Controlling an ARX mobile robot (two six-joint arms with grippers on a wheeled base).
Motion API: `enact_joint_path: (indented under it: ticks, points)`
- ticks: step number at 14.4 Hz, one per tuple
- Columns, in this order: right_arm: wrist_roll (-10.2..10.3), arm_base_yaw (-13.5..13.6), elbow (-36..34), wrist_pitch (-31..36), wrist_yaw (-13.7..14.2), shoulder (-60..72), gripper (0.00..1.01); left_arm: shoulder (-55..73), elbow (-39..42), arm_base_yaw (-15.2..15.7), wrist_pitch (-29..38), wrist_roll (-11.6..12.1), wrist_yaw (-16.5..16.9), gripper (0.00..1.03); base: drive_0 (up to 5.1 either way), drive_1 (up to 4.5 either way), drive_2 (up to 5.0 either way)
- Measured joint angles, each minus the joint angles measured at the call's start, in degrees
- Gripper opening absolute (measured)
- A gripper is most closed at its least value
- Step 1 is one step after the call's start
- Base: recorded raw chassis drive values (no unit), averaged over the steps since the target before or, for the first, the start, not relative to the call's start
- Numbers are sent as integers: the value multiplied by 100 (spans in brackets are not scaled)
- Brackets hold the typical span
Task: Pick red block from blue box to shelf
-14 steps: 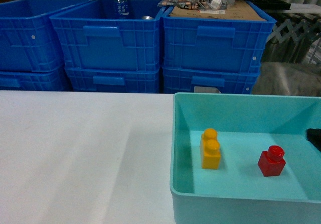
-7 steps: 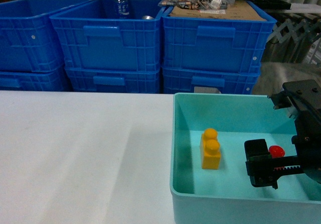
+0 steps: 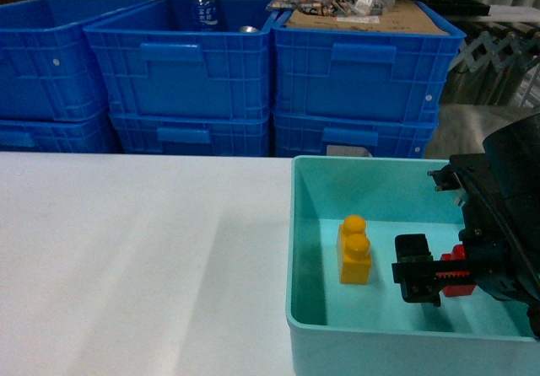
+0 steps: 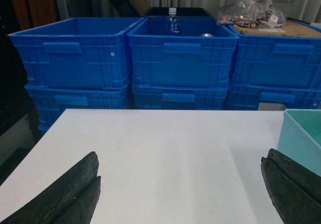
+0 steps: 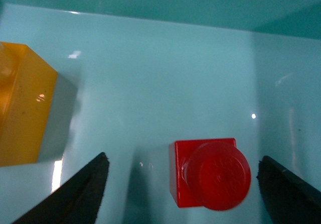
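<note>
I have the right gripper (image 5: 183,194) spread wide inside the turquoise box (image 3: 295,224), its fingers either side of the red block (image 5: 210,173) on the floor. An orange brick (image 3: 355,249) stands nearby. The left gripper (image 4: 180,194) hangs wide over the white table (image 4: 165,153).

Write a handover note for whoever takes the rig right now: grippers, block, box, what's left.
Right gripper: jaws open, inside the pale turquoise plastic tub, straddling the small glossy red one-stud brick, not touching it.
Left gripper: jaws open, empty, above the white table.
Orange-yellow two-stud brick stands apart in the same tub; leave it.
Done: approach only.
Left: close on the red brick, lift, carry to the shelf, which no view shows.
</note>
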State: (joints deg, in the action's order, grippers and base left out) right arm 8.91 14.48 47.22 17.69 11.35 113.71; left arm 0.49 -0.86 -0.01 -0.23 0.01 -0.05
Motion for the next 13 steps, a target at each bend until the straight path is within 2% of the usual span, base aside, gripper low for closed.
enact_joint_path:
  ticks: [2,3,5,8,11,12,13]
  points:
    - [52,-33,149,-107,-42,186,67,0,0,0,0,0,2,98,0,0,0]
    - [138,-74,188,-188,-114,254,45,0,0,0,2,0,2,98,0,0,0]
    - [192,-136,188,-90,-162,249,30,0,0,0,2,0,0,98,0,0,0]
    - [223,-181,-249,199,-352,-278,29,0,0,0,2,0,0,98,0,0,0]
    - [214,-291,-1222,413,-717,-1886,29,0,0,0,0,0,2,98,0,0,0]
    - [177,-367,-1644,330,-743,-2632,29,0,0,0,0,0,2,98,0,0,0]
    - [101,-448,-2227,-22,-841,-3816,29,0,0,0,2,0,0,98,0,0,0]
